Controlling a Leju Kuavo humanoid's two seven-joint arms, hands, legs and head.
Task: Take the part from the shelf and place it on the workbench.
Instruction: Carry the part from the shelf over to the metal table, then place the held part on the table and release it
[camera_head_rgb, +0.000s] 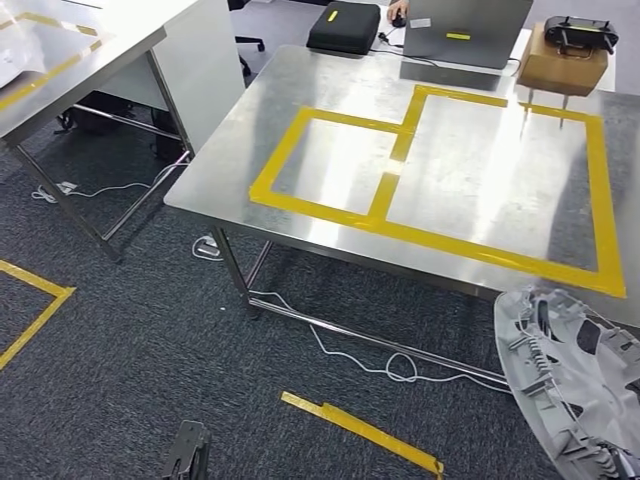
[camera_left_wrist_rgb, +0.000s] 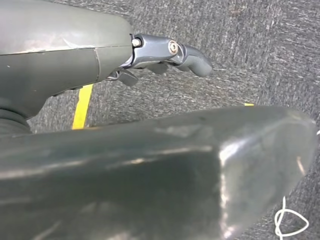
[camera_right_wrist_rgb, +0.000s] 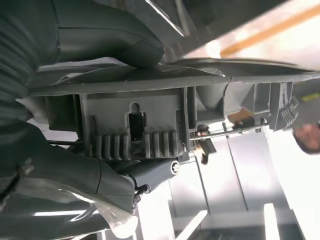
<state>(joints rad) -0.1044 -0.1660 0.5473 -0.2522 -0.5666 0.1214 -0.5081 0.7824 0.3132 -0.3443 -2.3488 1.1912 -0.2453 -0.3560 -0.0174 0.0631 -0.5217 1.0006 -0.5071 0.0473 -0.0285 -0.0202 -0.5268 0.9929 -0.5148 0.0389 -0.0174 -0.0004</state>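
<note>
Right hand (camera_right_wrist_rgb: 75, 100) gripped the grey part (camera_head_rgb: 573, 380) at 4 o'clock, off the workbench (camera_head_rgb: 453, 150). Left hand (camera_left_wrist_rgb: 162, 55) fingers apart, seemingly empty.

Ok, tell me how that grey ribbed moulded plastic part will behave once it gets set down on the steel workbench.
The grey ribbed moulded plastic part looks stiff: the ribs and walls hold their shape in the right hand. Probably light for its size, being a thin shell. It may slide or rock on the shiny steel workbench.

Left hand (camera_left_wrist_rgb: 113, 55): smooth grey cover, dark metallic finger (camera_left_wrist_rgb: 170, 52) with a silver screw. Right hand (camera_right_wrist_rgb: 75, 115): ribbed grey cover, thick grey thumb (camera_right_wrist_rgb: 109, 35).
</note>
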